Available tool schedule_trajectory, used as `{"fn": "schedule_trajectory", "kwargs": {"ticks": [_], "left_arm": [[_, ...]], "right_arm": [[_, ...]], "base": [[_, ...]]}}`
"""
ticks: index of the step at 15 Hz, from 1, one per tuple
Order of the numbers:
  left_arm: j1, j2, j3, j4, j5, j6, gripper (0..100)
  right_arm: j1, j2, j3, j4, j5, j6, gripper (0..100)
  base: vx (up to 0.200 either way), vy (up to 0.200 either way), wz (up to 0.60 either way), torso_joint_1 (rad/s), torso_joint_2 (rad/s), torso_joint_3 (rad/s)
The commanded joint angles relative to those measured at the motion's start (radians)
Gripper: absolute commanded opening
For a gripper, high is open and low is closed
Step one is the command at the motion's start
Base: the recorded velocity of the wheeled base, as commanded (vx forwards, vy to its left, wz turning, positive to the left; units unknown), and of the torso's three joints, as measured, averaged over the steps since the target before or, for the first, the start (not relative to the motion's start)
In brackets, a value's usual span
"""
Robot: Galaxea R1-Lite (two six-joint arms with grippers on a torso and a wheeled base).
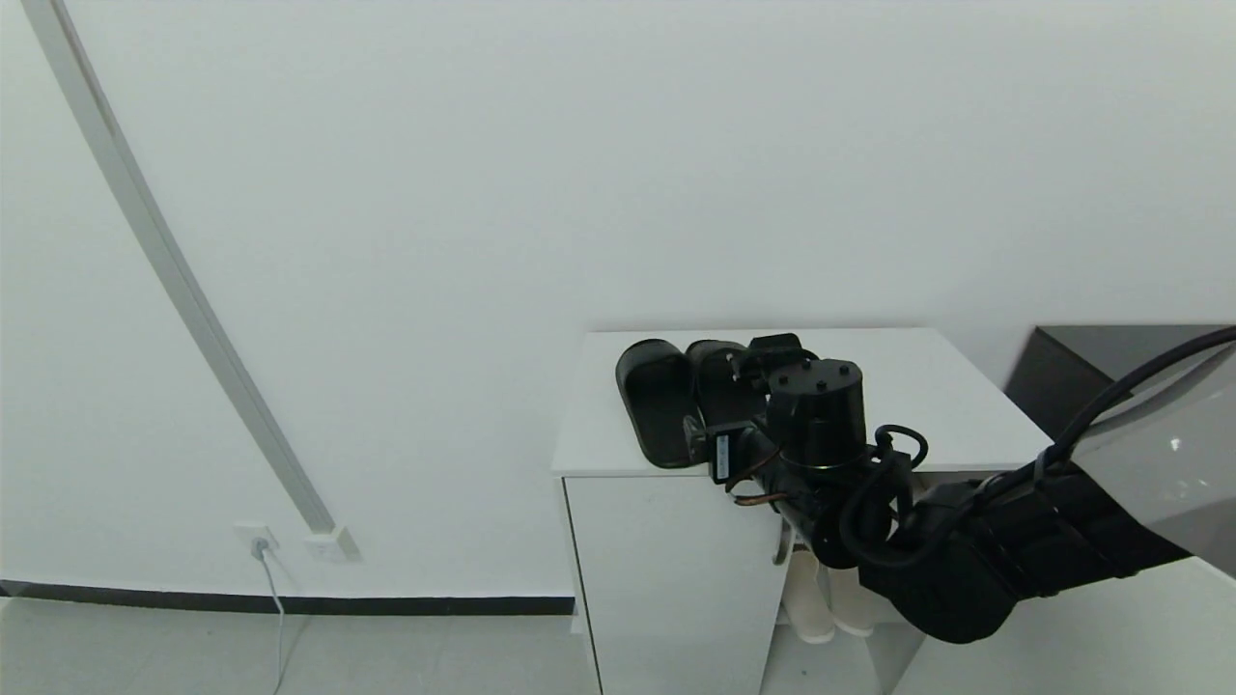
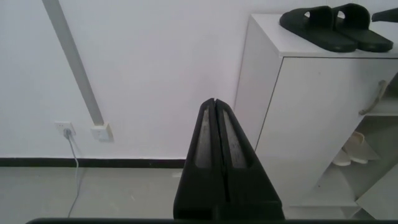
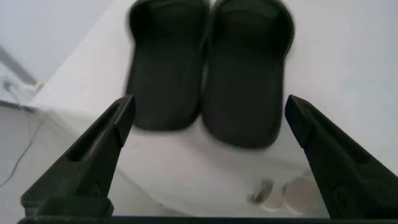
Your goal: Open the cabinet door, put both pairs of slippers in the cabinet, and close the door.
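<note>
Pair of black rubbery slide slippers (image 1: pixel 676 401) sits side by side on top of the tall white cabinet (image 1: pixel 927 386), toward its left front corner. The cabinet's right half is open, with a pair of white slippers (image 1: pixel 821 603) on a shelf inside.

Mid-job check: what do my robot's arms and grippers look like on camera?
The right arm is black and jointed, with a cylindrical wrist housing, looped black cables and a small white label. The right gripper has long, tapering black fingers. The left gripper has black fingers with grey inset pads.
</note>
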Motion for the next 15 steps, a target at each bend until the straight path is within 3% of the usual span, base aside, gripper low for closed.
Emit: {"fn": "schedule_trajectory", "kwargs": {"ticks": [1,3,15], "left_arm": [[0.000,0.001,0.000,0.000,0.001,0.000,0],[0.000,0.001,0.000,0.000,0.001,0.000,0],[0.000,0.001,0.002,0.000,0.001,-0.003,0]], "right_arm": [[0.001,0.011,0.001,-0.002,0.009,0.001,100],[0.001,0.014,0.001,-0.002,0.031,0.001,100],[-0.055,0.238,-0.255,0.007,0.051,-0.010,100]], "base": [[0.200,0.000,0.00,0.007,0.00,0.002],[0.200,0.000,0.00,0.005,0.00,0.005],[0.000,0.000,0.00,0.000,0.00,0.000]]}}
